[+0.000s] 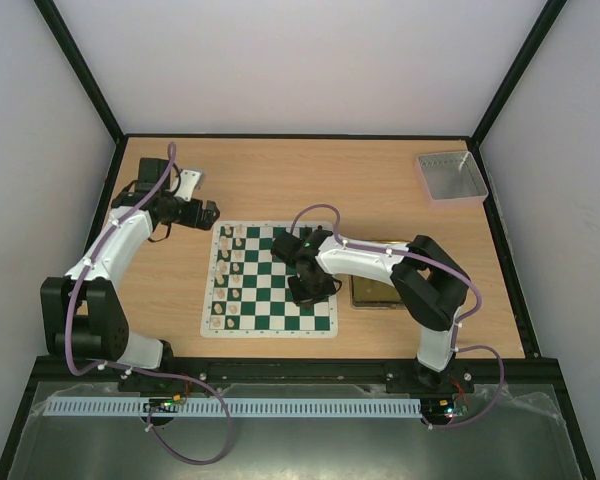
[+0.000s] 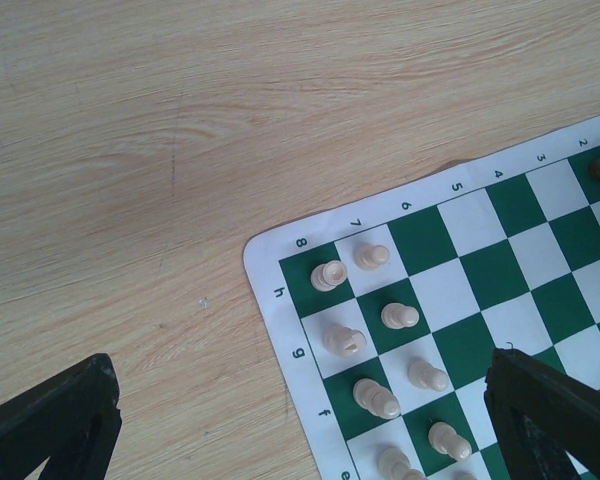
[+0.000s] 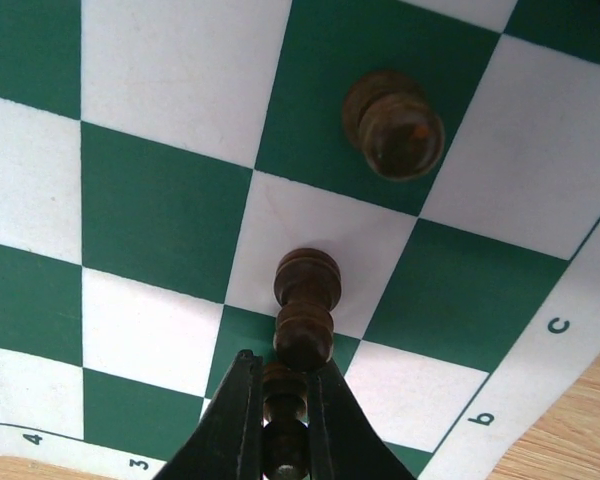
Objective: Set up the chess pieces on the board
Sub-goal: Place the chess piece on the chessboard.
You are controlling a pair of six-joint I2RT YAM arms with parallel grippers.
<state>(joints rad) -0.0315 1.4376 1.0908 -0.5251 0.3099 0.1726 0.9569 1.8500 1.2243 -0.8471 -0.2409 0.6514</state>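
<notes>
Filling the dark side is mostly left: cream pieces line two rows of the board, and few dark ones stand. Over it, the right jaws pinch a dark piece; the left jaws gape empty.

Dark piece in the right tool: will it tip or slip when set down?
Probably tippy: the dark piece is tall and slim for its base. Likely light, being narrower than one square of the board. It could twist, since the right tool pinches a rounded, glossy stem.
</notes>
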